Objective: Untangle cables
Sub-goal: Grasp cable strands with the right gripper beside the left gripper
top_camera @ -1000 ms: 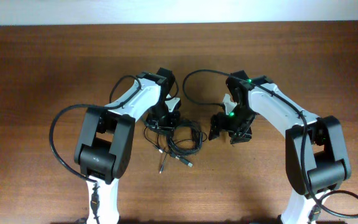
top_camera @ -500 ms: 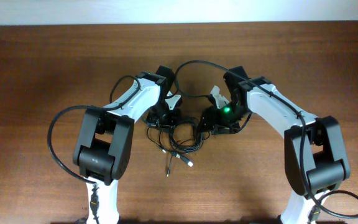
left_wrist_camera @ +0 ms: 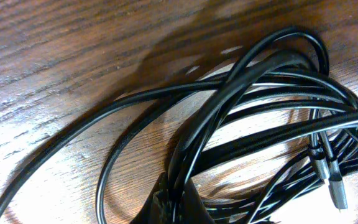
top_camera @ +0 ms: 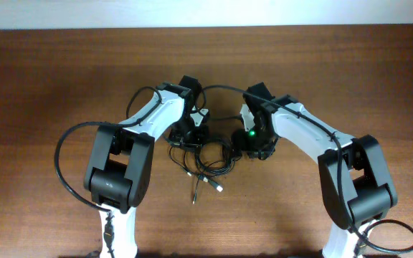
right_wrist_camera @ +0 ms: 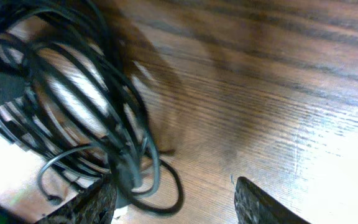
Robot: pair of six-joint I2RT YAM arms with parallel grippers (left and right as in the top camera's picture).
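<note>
Centrally, tangled cables (top_camera: 210,159) on wooden table (top_camera: 49,72); left tool (left_wrist_camera: 176,200) tight on them

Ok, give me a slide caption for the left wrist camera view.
Left gripper pinching a strand of the tangled black cables on the wooden table.

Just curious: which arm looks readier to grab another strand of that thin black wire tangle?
Probably the right. The right gripper is open with a loop of the thin black cables beside it; the left gripper is shut on them.
</note>
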